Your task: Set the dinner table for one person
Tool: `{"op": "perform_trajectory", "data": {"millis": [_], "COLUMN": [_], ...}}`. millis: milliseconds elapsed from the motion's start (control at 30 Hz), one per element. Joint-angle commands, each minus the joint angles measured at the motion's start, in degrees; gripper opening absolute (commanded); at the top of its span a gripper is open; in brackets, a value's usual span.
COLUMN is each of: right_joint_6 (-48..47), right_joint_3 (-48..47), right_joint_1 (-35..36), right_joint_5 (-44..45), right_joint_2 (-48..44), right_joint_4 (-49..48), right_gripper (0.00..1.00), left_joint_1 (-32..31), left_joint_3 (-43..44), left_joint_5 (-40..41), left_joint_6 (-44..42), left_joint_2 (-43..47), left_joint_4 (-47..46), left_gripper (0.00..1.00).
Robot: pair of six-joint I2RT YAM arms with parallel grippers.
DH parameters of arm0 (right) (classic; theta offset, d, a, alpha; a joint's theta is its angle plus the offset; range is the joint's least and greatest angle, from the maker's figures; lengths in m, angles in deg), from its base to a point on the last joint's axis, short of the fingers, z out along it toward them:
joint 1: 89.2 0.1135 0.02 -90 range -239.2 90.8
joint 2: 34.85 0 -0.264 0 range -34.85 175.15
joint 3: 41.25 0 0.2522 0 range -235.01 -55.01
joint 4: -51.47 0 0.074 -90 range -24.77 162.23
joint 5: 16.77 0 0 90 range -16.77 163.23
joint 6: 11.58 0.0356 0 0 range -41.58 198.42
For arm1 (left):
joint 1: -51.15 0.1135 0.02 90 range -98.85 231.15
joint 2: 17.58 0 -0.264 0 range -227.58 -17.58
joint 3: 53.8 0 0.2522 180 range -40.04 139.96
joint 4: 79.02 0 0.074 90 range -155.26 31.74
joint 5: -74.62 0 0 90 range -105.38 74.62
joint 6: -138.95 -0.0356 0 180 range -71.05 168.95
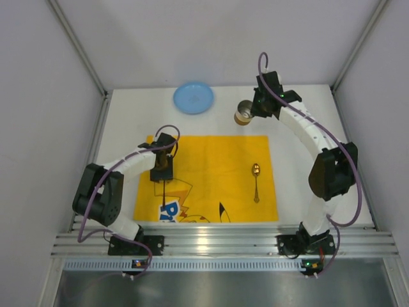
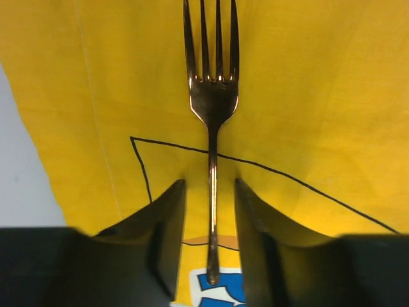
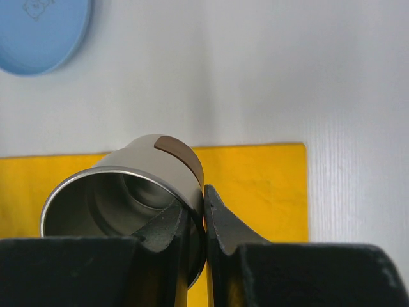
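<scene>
**Place setting, part laid: fork and cup under way**

1. Rail [image 1: 223,243]: ribbed aluminium, along the nearest edge of the bench [image 1: 128,121], which runs white from there to the grey wall panels and carries everything listed below.
2. Left claw [image 2: 209,185]: released. Its fingers stand either side of the fork's handle, with a gap on each side.
3. Fork [image 2: 213,102]: lies flat on the left part of the mat, tines pointing away from us.
4. Mat [image 2: 307,77]: yellow printed cloth, spread mid-bench.
5. Spoon [image 1: 255,181]: lies on the right part of the mat, bowl to the far side, well apart from the fork.
6. Right claw [image 3: 197,198]: clenched on the cup's wall, one finger inside the rim and one outside.
7. Cup [image 3: 137,163]: metal, tilted in the grip, just beyond the mat's far edge.
8. Plate [image 1: 193,98]: blue, on bare bench beyond the mat, not yet between fork and spoon.

We judge the cutlery laid and the cup being placed. Next, we reckon, the cup must be set upright near the spoon's far corner, then the plate fetched to the centre of the mat.
</scene>
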Motion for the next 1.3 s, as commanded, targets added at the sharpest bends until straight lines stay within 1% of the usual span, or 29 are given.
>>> {"op": "perform_trajectory", "data": {"millis": [0,33,67,133,233,267,467,600,633,667,733,767,800,867,900,967,1000,1133,1167,1233,1267], "right_joint_6": [-1.38,-1.03,-0.77,-0.15,-0.06,-0.15,-2.34,-2.52,-2.52,-2.61,-3.05,-3.05,-3.40,-3.49,-3.49,-3.75,-4.27,-7.70,-8.49,-10.16,-10.34], "right_joint_3": [8.11,12.22,14.09,18.39,21.56,22.19,25.18,29.30,30.10,30.89,32.56,32.83,33.35,33.88,34.23,34.23,33.54,30.72,30.37,29.93,29.75], "right_joint_1": [0.65,0.65,0.65,0.65,0.65,0.74,1.00,1.27,1.53,1.71,2.15,2.23,2.32,2.50,2.41,2.50,2.50,2.06,1.89,0.57,0.04], "right_joint_5": [1.59,1.51,1.24,0.72,0.63,0.80,1.86,1.24,1.33,1.16,1.24,1.42,1.42,1.68,1.94,3.17,3.87,8.97,10.11,10.64,10.39], "right_joint_2": [-5.77,-6.66,-7.54,-9.04,-9.22,-9.04,-7.55,-8.60,-8.77,-9.04,-8.95,-8.78,-8.78,-9.21,-10.35,-12.11,-13.94,-18.78,-19.84,-22.83,-23.71], "right_joint_4": [-3.62,-4.33,-5.03,-7.05,-8.02,-8.55,-9.95,-12.68,-13.29,-15.04,-15.76,-16.02,-16.20,-16.20,-16.02,-14.72,-13.83,-7.95,-6.37,-5.13,-3.73], "right_gripper": [0.00,0.00,0.00,0.00,0.00,0.00,0.00,0.00,0.01,0.05,0.23,0.32,0.46,0.56,0.65,0.69,0.70,0.73,0.73,0.75,0.75], "left_joint_1": [0.27,0.36,0.27,0.36,0.36,0.36,0.36,0.88,1.06,1.24,2.03,2.38,2.99,4.04,5.44,6.33,7.03,9.14,9.58,10.29,10.64], "left_joint_3": [0.59,0.59,0.76,1.64,3.13,3.66,9.98,16.91,18.15,19.56,23.60,25.10,28.16,31.51,34.92,38.45,41.86,51.37,53.30,57.35,58.32], "left_joint_5": [1.38,2.00,2.53,3.32,4.37,4.55,7.53,9.12,9.04,9.12,8.77,9.21,9.65,8.34,7.20,4.22,3.42,-1.85,-3.52,-7.38,-8.88], "left_joint_6": [0.62,0.62,0.71,0.71,1.23,1.32,1.24,-0.69,-0.87,-0.87,-0.87,-0.87,-0.53,-0.52,-0.43,-0.52,-0.17,2.72,3.43,4.40,4.40], "left_joint_2": [1.92,2.45,2.89,3.60,4.56,5.52,9.48,8.70,8.18,6.43,4.49,1.96,0.54,-4.54,-6.31,-11.66,-13.61,-23.71,-27.74,-31.19,-33.99], "left_joint_4": [2.05,2.14,2.23,3.10,4.85,5.30,8.47,6.28,5.31,4.35,2.85,2.15,1.88,1.70,1.61,0.82,0.39,-1.81,-2.51,-4.62,-7.59], "left_gripper": [0.48,0.57,0.62,0.66,0.75,0.98,0.98,0.98,0.99,0.98,0.98,0.99,0.99,0.98,0.98,0.99,0.98,0.98,0.98,0.97,0.97]}}
